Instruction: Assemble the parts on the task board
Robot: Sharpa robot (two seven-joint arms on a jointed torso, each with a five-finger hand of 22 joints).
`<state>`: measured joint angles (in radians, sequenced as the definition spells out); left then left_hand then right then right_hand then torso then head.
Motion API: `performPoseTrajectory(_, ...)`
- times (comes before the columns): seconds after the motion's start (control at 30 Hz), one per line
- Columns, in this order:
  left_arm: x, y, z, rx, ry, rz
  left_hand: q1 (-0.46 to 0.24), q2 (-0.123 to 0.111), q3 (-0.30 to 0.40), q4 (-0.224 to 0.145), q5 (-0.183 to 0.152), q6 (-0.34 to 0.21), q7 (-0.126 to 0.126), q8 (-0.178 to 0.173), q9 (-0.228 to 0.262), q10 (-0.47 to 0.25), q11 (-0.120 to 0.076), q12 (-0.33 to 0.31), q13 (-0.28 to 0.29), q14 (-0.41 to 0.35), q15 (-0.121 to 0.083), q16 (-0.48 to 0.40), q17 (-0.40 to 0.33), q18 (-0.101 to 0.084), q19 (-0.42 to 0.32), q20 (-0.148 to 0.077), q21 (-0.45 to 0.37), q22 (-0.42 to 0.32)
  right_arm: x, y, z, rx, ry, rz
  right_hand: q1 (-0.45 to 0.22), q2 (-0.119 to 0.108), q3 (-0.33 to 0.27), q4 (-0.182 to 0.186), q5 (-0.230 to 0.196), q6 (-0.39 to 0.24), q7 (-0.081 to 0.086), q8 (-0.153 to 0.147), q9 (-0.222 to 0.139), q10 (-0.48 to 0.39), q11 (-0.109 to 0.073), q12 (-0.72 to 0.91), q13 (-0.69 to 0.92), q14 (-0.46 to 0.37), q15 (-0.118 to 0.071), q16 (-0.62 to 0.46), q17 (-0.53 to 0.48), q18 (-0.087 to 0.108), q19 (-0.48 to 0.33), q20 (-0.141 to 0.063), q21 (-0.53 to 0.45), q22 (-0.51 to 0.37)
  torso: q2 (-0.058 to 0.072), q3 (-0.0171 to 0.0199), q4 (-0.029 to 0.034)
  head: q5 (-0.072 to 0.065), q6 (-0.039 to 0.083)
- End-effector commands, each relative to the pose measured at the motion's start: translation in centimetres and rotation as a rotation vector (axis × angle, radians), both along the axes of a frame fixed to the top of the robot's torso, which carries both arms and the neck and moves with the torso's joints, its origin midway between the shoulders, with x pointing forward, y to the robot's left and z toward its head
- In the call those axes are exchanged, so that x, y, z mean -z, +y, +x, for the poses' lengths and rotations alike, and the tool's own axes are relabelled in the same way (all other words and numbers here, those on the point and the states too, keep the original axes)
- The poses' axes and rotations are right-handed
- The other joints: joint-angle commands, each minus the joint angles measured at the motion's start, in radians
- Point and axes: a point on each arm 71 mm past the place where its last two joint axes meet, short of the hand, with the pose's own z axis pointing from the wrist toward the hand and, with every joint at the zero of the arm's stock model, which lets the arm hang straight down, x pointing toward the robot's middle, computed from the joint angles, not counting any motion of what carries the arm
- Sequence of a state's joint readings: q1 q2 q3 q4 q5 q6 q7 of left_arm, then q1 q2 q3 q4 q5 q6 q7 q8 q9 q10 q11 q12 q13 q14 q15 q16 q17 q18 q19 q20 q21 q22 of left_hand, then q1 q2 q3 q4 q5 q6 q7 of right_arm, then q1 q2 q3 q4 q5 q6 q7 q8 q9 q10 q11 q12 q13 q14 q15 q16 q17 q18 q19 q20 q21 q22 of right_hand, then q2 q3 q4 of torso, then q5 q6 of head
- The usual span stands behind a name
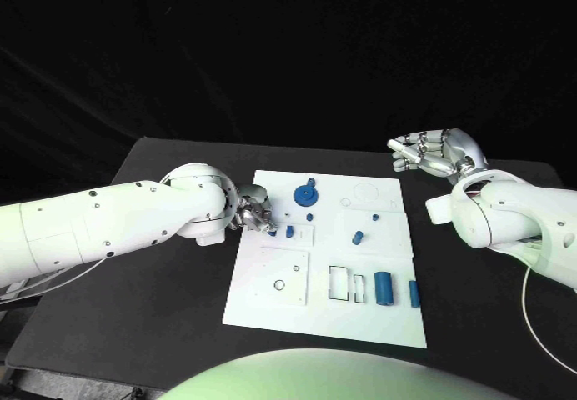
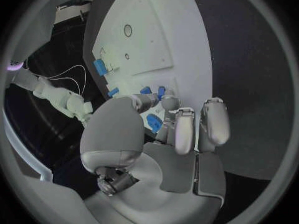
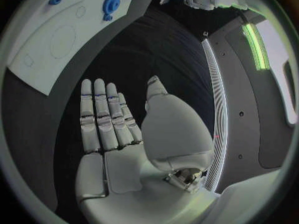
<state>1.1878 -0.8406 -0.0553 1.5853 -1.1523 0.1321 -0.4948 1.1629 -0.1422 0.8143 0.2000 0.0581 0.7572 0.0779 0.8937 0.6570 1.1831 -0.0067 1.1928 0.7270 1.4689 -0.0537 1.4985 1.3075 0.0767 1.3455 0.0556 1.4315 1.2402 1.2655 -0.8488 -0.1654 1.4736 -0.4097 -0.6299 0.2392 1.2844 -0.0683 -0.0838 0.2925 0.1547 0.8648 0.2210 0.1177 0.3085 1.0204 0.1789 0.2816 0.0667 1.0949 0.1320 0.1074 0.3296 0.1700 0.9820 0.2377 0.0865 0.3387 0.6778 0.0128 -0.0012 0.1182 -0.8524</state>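
Note:
The white task board [image 1: 323,312] lies in the middle of the table. On it are a blue gear [image 1: 308,196], two small blue parts [image 1: 288,231], a short blue peg [image 1: 357,237], a thick blue cylinder [image 1: 383,287] and a thin one [image 1: 413,293]. My left hand [image 1: 253,216] hovers at the board's left edge with curled fingers, its thumb and fingertips [image 2: 168,103] right beside the two small blue parts [image 2: 152,91]. I cannot tell whether it pinches one. My right hand [image 1: 435,152] is raised off the board's far right corner, empty, with its fingers [image 3: 102,114] extended.
Empty rectangular slots [image 1: 342,283] and a small round hole [image 1: 279,284] sit in the board's near half. Black table [image 1: 132,308] surrounds the board. A white cable [image 1: 529,308] hangs by my right arm.

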Motion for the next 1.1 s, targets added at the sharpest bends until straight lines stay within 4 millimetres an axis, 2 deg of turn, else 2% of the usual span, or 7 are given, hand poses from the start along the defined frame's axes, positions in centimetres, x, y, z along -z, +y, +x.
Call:
performPoseTrajectory(0.03, 0.21, -0.29, -0.27, 0.016, 0.029, -0.004, -0.018, -0.007, 0.118, -0.110, 0.004, 0.015, -0.011, 0.005, 0.004, 0.008, 0.002, 0.006, 0.003, 0.058, -0.007, 0.006, 0.100, -0.004, 0.006, -0.001, 0.004, 0.003, -0.02, 0.17, -0.04, -0.021, -0.006, -0.003, 0.003, 0.008, -0.006, -0.001, 0.002, 0.006, 0.022, -0.005, -0.001, -0.008, -0.002, 0.004, -0.002, -0.005, -0.002, -0.006, -0.002, 0.012, -0.006, 0.002, -0.005, -0.002, 0.000, 0.0005, 0.0000, 0.000, -0.001)
performPoseTrajectory(0.37, 0.23, -0.36, -0.18, 0.007, 0.031, -0.015, -0.051, -0.022, 0.116, -0.090, 0.002, 0.024, -0.017, 0.010, 0.004, 0.015, -0.003, 0.005, 0.001, 0.059, -0.011, 0.008, 0.103, -0.004, 0.007, -0.005, 0.004, 0.003, -0.02, 0.15, -0.04, -0.020, -0.005, -0.003, 0.002, 0.011, -0.009, -0.001, 0.002, 0.006, 0.022, -0.006, -0.002, -0.008, -0.002, 0.005, -0.002, -0.005, -0.002, -0.007, -0.003, 0.012, -0.006, 0.002, -0.005, -0.004, 0.000, 0.0002, 0.0000, -0.002, -0.003)
performPoseTrajectory(0.6, 0.20, -0.34, -0.11, -0.003, 0.026, -0.024, -0.097, -0.037, 0.100, -0.056, 0.002, 0.034, -0.024, 0.012, 0.001, 0.019, -0.009, 0.004, 0.000, 0.062, -0.016, 0.010, 0.109, -0.004, 0.009, -0.009, 0.004, 0.006, -0.01, 0.15, -0.04, -0.020, -0.005, -0.002, 0.000, 0.013, -0.010, 0.000, 0.002, 0.006, 0.022, -0.006, -0.002, -0.009, -0.002, 0.005, -0.002, -0.005, -0.002, -0.007, -0.003, 0.012, -0.006, 0.002, -0.005, -0.004, 0.000, 0.0001, 0.0001, -0.002, -0.002)
performPoseTrajectory(0.7, 0.20, -0.30, -0.07, -0.006, 0.024, -0.025, -0.128, -0.040, 0.086, -0.030, 0.002, 0.040, -0.026, 0.010, -0.002, 0.020, -0.010, 0.003, -0.002, 0.062, -0.017, 0.010, 0.109, -0.004, 0.009, -0.011, 0.004, 0.005, -0.01, 0.15, -0.04, -0.020, -0.004, -0.001, -0.001, 0.016, -0.011, 0.000, 0.002, 0.006, 0.022, -0.006, -0.002, -0.009, -0.002, 0.006, -0.002, -0.005, -0.002, -0.007, -0.004, 0.012, -0.006, 0.002, -0.005, -0.005, -0.001, 0.0005, 0.0000, -0.002, -0.001)
performPoseTrajectory(0.8, 0.20, -0.27, -0.04, -0.008, 0.024, -0.024, -0.138, -0.044, 0.080, -0.023, 0.001, 0.042, -0.026, 0.010, -0.003, 0.019, -0.011, 0.002, -0.004, 0.062, -0.018, 0.010, 0.109, -0.004, 0.010, -0.012, 0.003, 0.005, 0.00, 0.15, -0.04, -0.019, -0.003, 0.000, -0.009, 0.027, -0.017, 0.001, 0.001, 0.007, 0.023, -0.006, -0.003, -0.010, -0.002, 0.007, -0.002, -0.005, -0.001, -0.008, -0.006, 0.012, -0.005, 0.002, -0.005, -0.008, -0.001, 0.0005, -0.0001, -0.003, -0.001)
performPoseTrajectory(1.1, 0.24, -0.19, 0.03, -0.011, 0.024, -0.022, -0.176, -0.054, 0.030, 0.012, 0.002, 0.052, -0.027, 0.009, -0.008, 0.020, -0.011, 0.003, -0.004, 0.062, -0.019, 0.010, 0.109, -0.004, 0.010, -0.014, 0.002, 0.005, 0.00, 0.16, -0.03, -0.020, -0.003, 0.001, -0.009, 0.027, -0.017, 0.001, 0.001, 0.007, 0.023, -0.006, -0.003, -0.010, -0.002, 0.007, -0.002, -0.005, -0.001, -0.008, -0.006, 0.012, -0.005, 0.002, -0.005, -0.008, 0.000, 0.0007, 0.0000, -0.003, -0.003)
